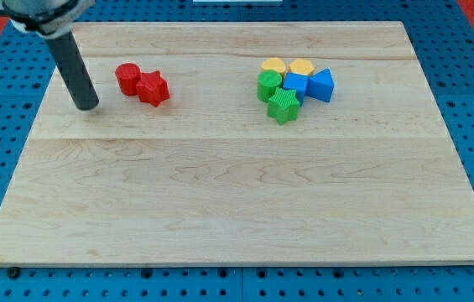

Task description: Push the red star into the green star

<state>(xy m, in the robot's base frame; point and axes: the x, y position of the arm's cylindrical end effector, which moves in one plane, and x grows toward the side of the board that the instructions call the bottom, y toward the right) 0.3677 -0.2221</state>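
My tip (88, 106) rests on the bench (237, 193) at the view's left, near a cylinder (127, 78) that touches a star (153, 88) on its right. Well apart at the view's right sits a cluster of six blocks (295, 84), another star (283, 105) at its bottom edge.

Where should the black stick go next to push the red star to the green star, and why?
Probably my tip should slide toward the view's right, up against the red cylinder block, because it touches the red star block on the tip's side, and the green star block lies farther right.
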